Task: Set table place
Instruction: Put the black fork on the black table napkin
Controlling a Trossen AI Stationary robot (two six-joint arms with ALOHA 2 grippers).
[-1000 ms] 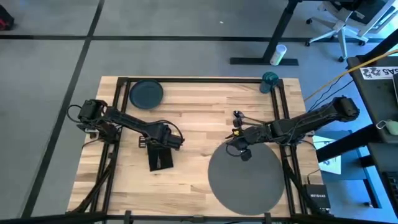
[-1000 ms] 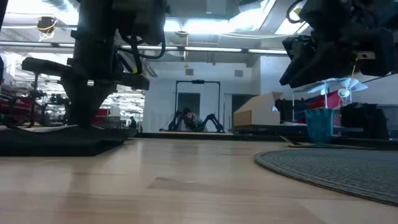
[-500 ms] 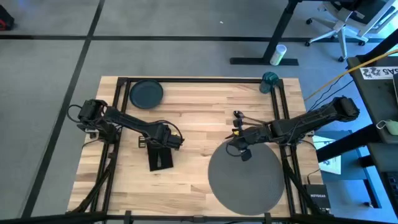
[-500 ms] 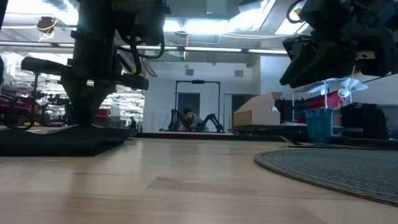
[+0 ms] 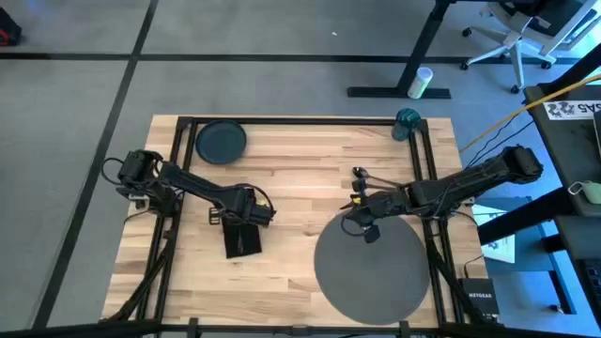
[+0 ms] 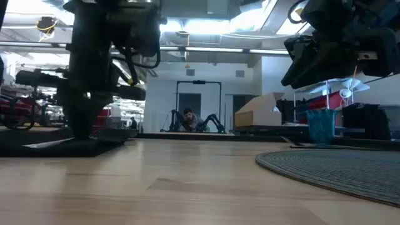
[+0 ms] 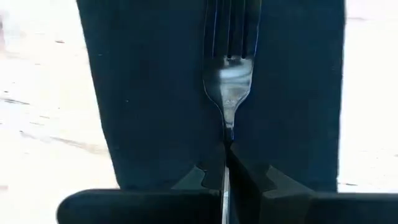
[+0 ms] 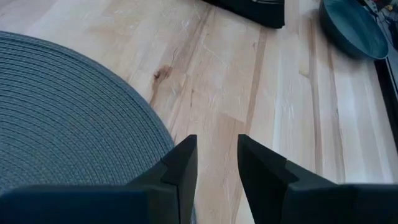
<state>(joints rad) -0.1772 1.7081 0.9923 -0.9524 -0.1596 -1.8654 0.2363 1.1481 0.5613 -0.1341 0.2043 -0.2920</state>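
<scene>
Now we see the left claw (image 7: 225,163) clenched on the fork (image 7: 229,74) over the black napkin (image 5: 242,239), apparently shifted slightly left since before (likely placing it); the right claw (image 8: 216,163) hovers released by the placemat (image 5: 369,268).

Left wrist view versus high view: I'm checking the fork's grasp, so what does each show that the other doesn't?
Only the left wrist view shows the fork, its handle pinched by the left pincer. Only the high view shows the plate, teal cup, placemat and the right pincer at the placemat's edge. Both show the black napkin on the table.
</scene>
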